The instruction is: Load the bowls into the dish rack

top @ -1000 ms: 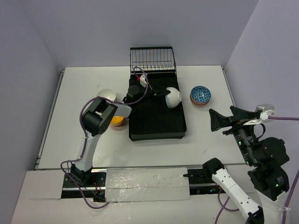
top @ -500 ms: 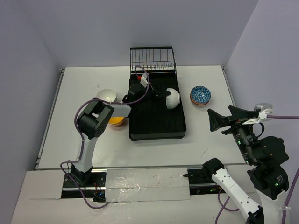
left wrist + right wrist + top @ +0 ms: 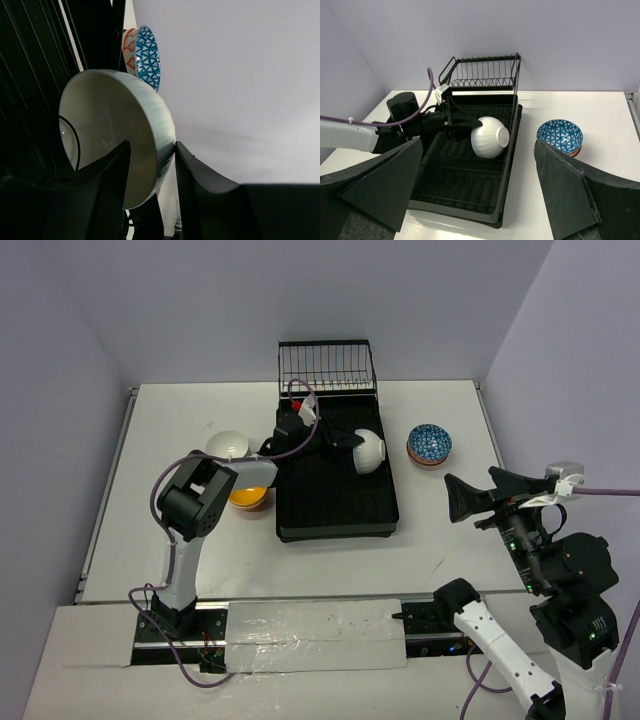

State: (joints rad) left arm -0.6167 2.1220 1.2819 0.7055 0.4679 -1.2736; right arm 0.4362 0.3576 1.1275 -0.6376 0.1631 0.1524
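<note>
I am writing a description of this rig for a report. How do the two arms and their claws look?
The left arm and right arm have white tube links and bulky black joints. A purple cable runs along each. Both the left claw and the right claw are black and wedge-shaped.

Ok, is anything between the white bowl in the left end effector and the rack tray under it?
Nothing visible. The dish rack slats around the white bowl are bare; the blue bowl sits outside the rack.
</note>
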